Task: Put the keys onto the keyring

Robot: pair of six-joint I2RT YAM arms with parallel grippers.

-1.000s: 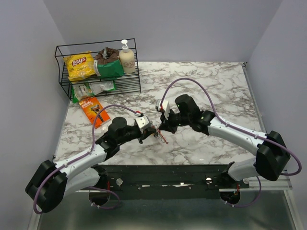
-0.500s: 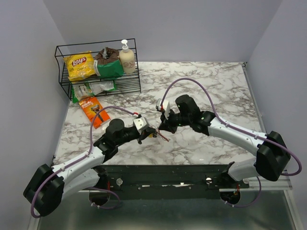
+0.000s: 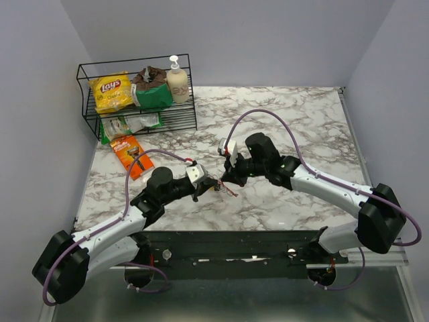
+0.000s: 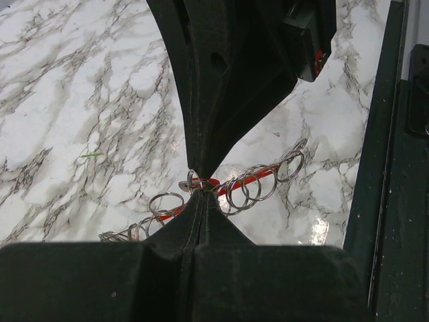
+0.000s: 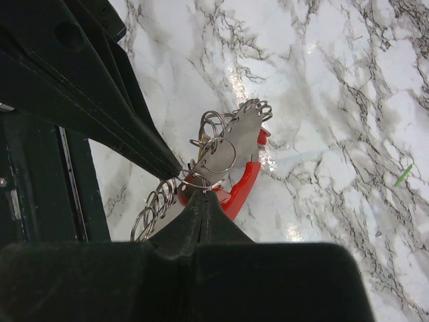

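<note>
The keyring (image 5: 242,186) is a red curved loop with a flat silvery plate and several silvery rings strung on it. It hangs well above the marble between both grippers. In the left wrist view the keyring (image 4: 248,182) shows as a red bar threaded with rings. My left gripper (image 4: 200,196) is shut, pinching a ring at its tip. My right gripper (image 5: 204,195) is shut on another ring beside the red loop. In the top view the left gripper (image 3: 213,184) and right gripper (image 3: 228,180) meet tip to tip over the keyring (image 3: 228,190). No keys with coloured heads can be made out.
A black wire rack (image 3: 94,121) at the back left holds a Lays bag (image 3: 110,90), a green bag and a soap bottle (image 3: 177,80). An orange packet (image 3: 131,155) lies in front of it. A thin green sliver (image 5: 403,175) lies on the marble. A black rail (image 3: 234,245) runs along the near edge.
The left arm has hardly moved and the keyring has stayed in about the same place. Both grippers have stayed shut.
</note>
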